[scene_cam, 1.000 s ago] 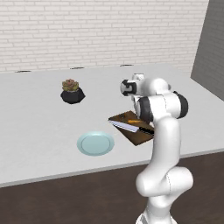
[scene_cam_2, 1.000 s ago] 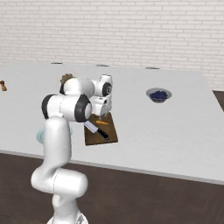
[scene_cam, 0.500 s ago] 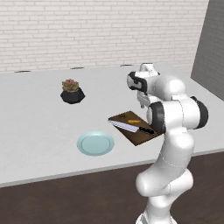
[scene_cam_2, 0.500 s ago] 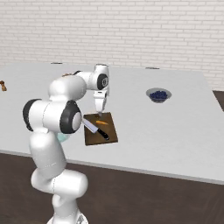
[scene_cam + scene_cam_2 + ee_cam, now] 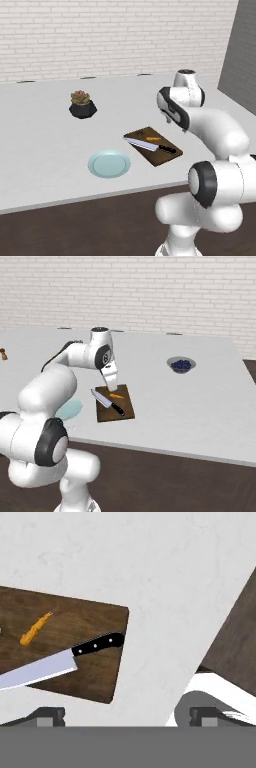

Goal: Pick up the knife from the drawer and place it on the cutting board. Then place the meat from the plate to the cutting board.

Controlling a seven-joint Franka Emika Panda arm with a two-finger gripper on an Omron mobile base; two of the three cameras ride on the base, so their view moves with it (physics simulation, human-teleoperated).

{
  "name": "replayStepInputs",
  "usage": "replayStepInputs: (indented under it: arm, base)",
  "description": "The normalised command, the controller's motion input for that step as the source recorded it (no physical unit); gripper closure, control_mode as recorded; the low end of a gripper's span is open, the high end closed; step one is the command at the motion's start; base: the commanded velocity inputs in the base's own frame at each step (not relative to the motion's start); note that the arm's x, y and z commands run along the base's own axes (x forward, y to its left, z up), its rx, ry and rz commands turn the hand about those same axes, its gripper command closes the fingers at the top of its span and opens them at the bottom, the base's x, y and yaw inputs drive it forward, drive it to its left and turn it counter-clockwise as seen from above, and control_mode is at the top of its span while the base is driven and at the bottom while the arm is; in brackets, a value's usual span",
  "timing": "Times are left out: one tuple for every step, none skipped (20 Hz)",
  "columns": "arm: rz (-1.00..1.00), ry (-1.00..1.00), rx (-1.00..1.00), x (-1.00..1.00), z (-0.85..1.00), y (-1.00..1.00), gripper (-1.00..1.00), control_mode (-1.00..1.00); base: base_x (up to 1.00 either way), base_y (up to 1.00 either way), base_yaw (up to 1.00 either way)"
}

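Observation:
The dark brown cutting board [image 5: 160,152] lies near the counter's front edge. The knife [image 5: 150,145] rests across it, silver blade to the left and black handle [image 5: 98,644] to the right. The tiny orange meat [image 5: 153,138] lies on the board's far part, beside the blade. Left of the board stands the pale blue plate [image 5: 109,164], bare. My gripper [image 5: 113,386] hangs open above the board's far edge with nothing between its fingers. In the hand view the gripper [image 5: 126,714] looks down past the board's right end, with the meat [image 5: 36,628] at upper left.
A potted succulent [image 5: 81,104] stands at the back left of the counter. A grey bowl with dark blue contents [image 5: 181,364] sits to the right. A small brown object [image 5: 3,354] is at the far left. The counter's front edge runs just below the board.
My arm has swung round to the right and its elbow has dropped low. The hand has shifted slightly right over the board. Knife, meat and plate lie as before.

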Motion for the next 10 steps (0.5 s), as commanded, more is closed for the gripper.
replayStepInputs:
  arm:
    - [0.42, -0.23, 0.05, -1.0, 0.38, 0.0, -1.0, -1.0]
    - [0.42, -0.2, 0.03, -1.0, 0.32, 0.0, -1.0, -1.0]
    - [0.43, -0.18, 0.03, -1.0, 0.27, 0.0, -1.0, -1.0]
    - [0.44, -0.17, 0.02, -1.0, 0.24, 0.0, -1.0, -1.0]
    - [0.45, -0.16, 0.01, -1.0, 0.22, 0.0, -1.0, -1.0]
    - [0.45, -0.15, 0.0, -1.0, 0.24, 0.0, -1.0, -1.0]
    - [0.45, -0.15, 0.0, -1.0, 0.26, 0.0, -1.0, -1.0]
    - [0.45, -0.16, 0.0, -1.0, 0.26, 0.01, -1.0, -1.0]
    - [0.44, -0.16, 0.0, -1.0, 0.29, 0.09, -1.0, -1.0]
    - [0.43, -0.17, -0.07, -1.0, 0.31, 0.14, -1.0, -1.0]
  base:
    - [0.0, 0.0, 0.0]
    - [0.0, 0.0, 0.0]
    - [0.0, 0.0, 0.0]
    - [0.0, 0.0, 0.0]
    - [0.0, 0.0, 0.0]
    - [0.0, 0.0, 0.0]
    - [0.0, 0.0, 0.0]
    - [0.0, 0.0, 0.0]
    - [0.0, 0.0, 0.0]
    - [0.0, 0.0, 0.0]
